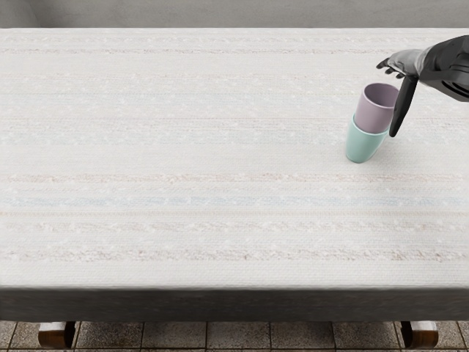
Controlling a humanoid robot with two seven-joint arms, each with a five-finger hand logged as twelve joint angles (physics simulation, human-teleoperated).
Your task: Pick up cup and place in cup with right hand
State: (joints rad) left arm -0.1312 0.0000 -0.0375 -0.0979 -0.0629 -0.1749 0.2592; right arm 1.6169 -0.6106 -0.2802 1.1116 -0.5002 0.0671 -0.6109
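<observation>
My right hand (388, 100) reaches in from the right edge at the upper right, fingers spread and holding nothing. Its thumb points down along the right side of the mauve cup (374, 117), and whether the two touch is unclear. The other fingers extend to the left above and behind that cup's rim. The mauve cup is nested in the teal cup (363, 144), with its upper part standing out above the teal rim. The teal cup stands on the table, and the stack looks upright.
A pale striped cloth covers the table (183, 147), whose front edge runs across the lower picture. Behind the table's far edge is a grey wall (220, 13). Below the front edge, tiled floor and two table feet show.
</observation>
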